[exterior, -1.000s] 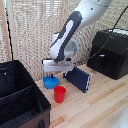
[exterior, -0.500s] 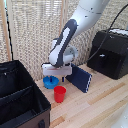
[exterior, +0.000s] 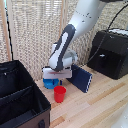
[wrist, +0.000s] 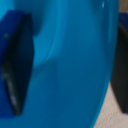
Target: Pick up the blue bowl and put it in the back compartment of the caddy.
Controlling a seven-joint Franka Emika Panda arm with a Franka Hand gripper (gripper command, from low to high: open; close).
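Note:
The blue bowl (exterior: 49,83) sits on the wooden table, just behind the red cup (exterior: 60,93). My gripper (exterior: 52,78) has come down right onto it and hides only its top in the exterior view. In the wrist view the blue bowl (wrist: 70,60) fills the picture, with one dark finger (wrist: 15,65) over its inside and the other (wrist: 122,70) beyond its rim. The jaws are partly open, closing. The black caddy (exterior: 30,100) is at the exterior view's left; a divider splits it, and its farther section (exterior: 12,80) looks empty.
A flat dark-blue book (exterior: 81,78) leans just to the exterior view's right of the bowl. A black boxy machine (exterior: 112,52) with a cable stands at the far right. A pale slatted screen backs the table.
The gripper has sunk lower over the blue bowl, which has stayed in place along with the red cup and the book.

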